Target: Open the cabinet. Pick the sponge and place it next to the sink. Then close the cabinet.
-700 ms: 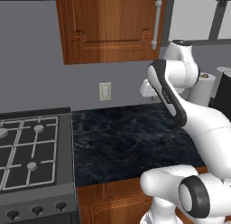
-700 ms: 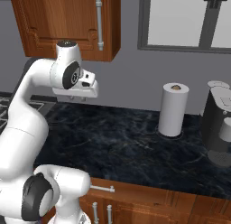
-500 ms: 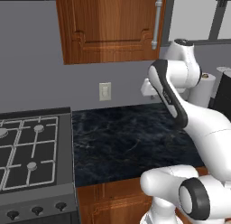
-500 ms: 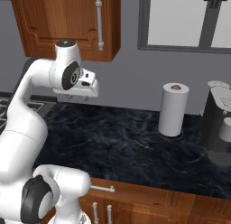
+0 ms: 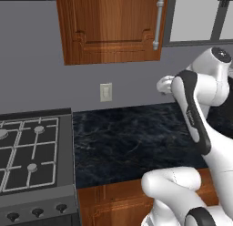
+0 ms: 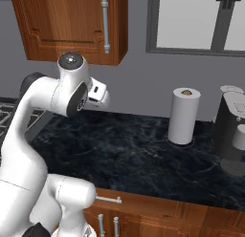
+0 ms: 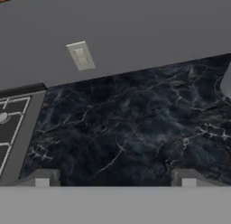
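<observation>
The cabinet [image 5: 109, 24] hangs on the wall above the counter, its door shut and its silver bar handle [image 5: 159, 22] on the right side; it also appears in the right base view [image 6: 62, 21] with the handle [image 6: 105, 25]. My gripper [image 7: 115, 179] is open, its fingertips [image 7: 43, 178] far apart with nothing between them. The hand [image 5: 164, 85] hovers over the counter just in front of the wall, below and slightly right of the cabinet handle, seen too from the right [image 6: 98, 94]. The sponge is hidden. The sink is out of view.
A dark marble counter [image 5: 132, 138] runs below the hand. A gas stove [image 5: 27, 152] lies to its left. A wall outlet [image 5: 105, 92] sits under the cabinet. To the right stand a paper towel roll [image 6: 184, 115] and a coffee machine [image 6: 232, 131], under a window [image 6: 191, 18].
The arm's wrist and hand have shifted a little to the right and slightly down. The jaws stay open and the cabinet door has not moved.
</observation>
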Available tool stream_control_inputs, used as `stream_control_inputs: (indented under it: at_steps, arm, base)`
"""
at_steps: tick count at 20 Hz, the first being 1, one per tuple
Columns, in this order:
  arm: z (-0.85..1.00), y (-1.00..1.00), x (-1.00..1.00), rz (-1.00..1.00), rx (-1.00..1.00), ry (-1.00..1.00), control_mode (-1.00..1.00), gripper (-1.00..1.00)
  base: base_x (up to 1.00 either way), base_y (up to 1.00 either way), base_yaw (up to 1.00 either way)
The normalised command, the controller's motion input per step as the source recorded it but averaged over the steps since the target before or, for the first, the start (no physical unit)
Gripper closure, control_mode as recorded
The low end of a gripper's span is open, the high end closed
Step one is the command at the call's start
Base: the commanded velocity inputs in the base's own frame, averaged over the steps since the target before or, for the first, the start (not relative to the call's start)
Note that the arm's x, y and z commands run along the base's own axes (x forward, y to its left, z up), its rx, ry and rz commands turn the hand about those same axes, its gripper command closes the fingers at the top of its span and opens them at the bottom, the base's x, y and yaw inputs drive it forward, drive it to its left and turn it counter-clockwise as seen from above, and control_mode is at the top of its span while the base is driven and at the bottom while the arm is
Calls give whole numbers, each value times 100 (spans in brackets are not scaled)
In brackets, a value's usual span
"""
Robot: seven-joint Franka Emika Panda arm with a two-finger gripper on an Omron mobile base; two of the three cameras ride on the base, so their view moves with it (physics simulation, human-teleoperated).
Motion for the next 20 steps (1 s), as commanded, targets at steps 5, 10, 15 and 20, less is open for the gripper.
stream_control_inputs:
  at_steps: [5,10,15,20]
  arm:
    - [30,-3,-50,-7,10,-37,-100,-100]
    - [40,-8,-26,0,1,-29,-100,-100]
    - [34,0,-35,0,0,-24,-100,-100]
    - [40,15,-26,0,-4,-8,-100,-100]
  base:
    - [0,0,0]
    - [0,0,0]
    - [0,0,0]
    - [0,0,0]
